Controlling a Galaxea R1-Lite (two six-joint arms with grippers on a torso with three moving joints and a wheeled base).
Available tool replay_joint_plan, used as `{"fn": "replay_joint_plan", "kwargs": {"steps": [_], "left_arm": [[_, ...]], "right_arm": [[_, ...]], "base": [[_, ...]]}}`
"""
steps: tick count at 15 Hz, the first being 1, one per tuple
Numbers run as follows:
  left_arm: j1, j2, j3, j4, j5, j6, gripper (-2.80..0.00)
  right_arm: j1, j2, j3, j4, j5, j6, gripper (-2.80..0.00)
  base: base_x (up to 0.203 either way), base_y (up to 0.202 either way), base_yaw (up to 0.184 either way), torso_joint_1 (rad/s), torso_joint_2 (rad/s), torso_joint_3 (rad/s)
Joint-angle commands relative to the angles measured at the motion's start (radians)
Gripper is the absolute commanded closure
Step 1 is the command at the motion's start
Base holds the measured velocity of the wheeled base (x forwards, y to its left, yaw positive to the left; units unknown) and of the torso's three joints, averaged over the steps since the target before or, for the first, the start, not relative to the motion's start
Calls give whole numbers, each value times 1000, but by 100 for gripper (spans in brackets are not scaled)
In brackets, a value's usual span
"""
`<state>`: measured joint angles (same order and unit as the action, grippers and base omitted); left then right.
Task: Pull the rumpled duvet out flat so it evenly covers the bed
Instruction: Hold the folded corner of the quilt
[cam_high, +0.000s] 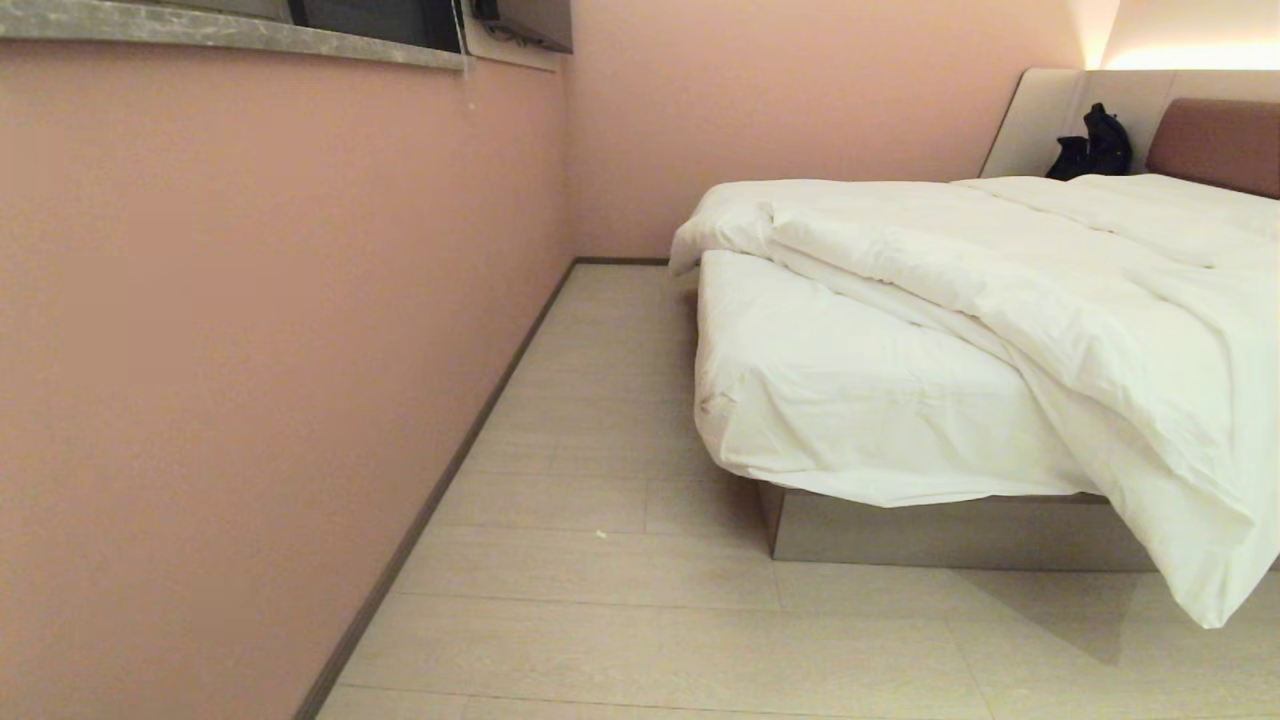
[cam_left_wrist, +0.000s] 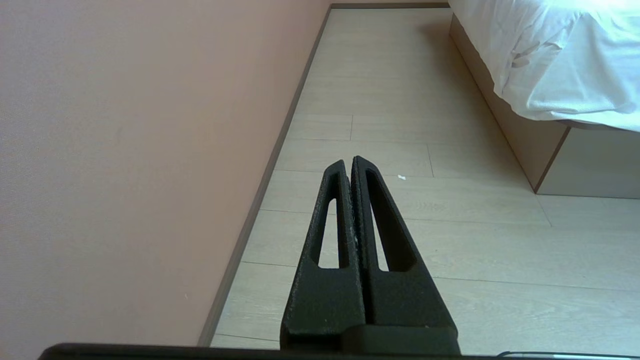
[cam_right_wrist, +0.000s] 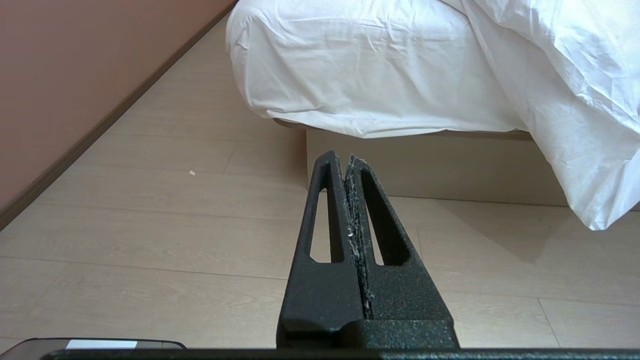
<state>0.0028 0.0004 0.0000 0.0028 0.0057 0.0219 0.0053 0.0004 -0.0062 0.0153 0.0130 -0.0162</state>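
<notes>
The white puffy duvet lies rumpled and skewed across the bed, bunched toward the right, with one corner hanging off the foot end almost to the floor. The near left corner of the mattress in its white sheet is bare. Neither arm shows in the head view. My left gripper is shut and empty, low over the floor beside the pink wall. Just short of the bed's grey-beige base, my right gripper hangs shut with nothing in it, and the hanging duvet corner is off to its side.
A pink wall with a dark skirting board runs along the left, leaving a strip of pale wood floor between it and the bed. A black bag rests against the pale headboard surround. A small white scrap lies on the floor.
</notes>
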Motion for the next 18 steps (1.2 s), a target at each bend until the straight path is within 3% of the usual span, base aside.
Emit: {"fn": "replay_joint_plan", "kwargs": {"steps": [1, 6, 18], "left_arm": [[0, 0, 0, 0, 0, 0, 0], [0, 0, 0, 0, 0, -2, 0], [0, 0, 0, 0, 2, -5, 0]], "right_arm": [[1, 1, 0, 0, 1, -1, 0], [1, 1, 0, 0, 1, -1, 0], [1, 1, 0, 0, 1, -1, 0]], "base": [[0, 0, 0, 0, 0, 0], [11, 0, 0, 0, -1, 1], [193, 0, 0, 2, 2, 3]]}}
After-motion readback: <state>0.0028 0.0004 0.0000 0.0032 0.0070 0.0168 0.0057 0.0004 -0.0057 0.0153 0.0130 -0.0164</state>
